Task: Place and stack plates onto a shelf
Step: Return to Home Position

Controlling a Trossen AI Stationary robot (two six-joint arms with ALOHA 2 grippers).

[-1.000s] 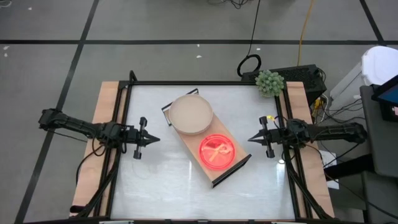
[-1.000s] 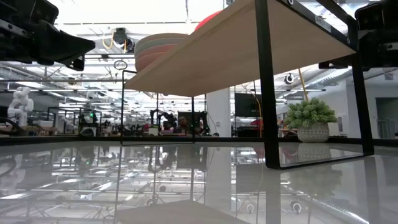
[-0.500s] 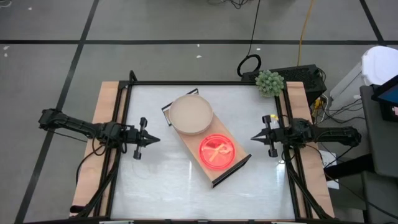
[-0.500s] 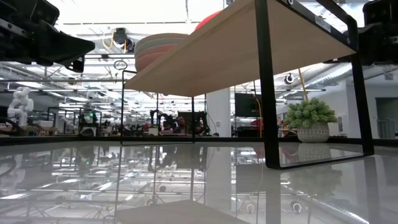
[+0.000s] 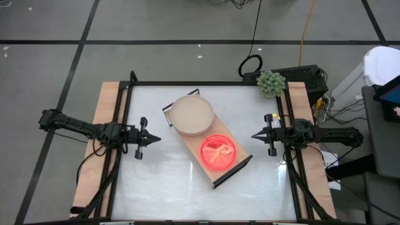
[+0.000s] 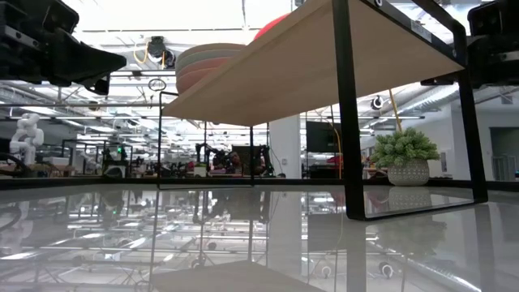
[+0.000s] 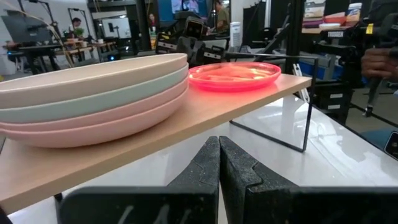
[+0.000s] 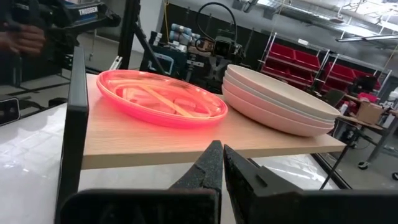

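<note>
White glossy tabletop (image 5: 156, 181) in a black frame, grey floor around it, busy lab room behind in the low view. The left gripper (image 5: 155, 139) has its fingers pressed together and holds nothing. It hovers over the table's left part, tip aimed at the shelf (image 5: 190, 145), well apart from it. The right gripper (image 5: 254, 136) is also pressed together and empty, over the table's right part, aimed at the shelf and apart from it. Both arms reach in level from the table's sides. The shelf stands diagonally mid-table between the two grippers. On its far end is a stack of large plates (image 5: 192, 115): beige on top, grey-green under it, two dusty-pink at the bottom. On its near end are the small plates (image 5: 217, 152), translucent pink-orange with divider ribs visible; how many are stacked is unclear. The stacks are near each other, not touching. A potted plant (image 5: 271, 82) is at the far right corner.
</note>
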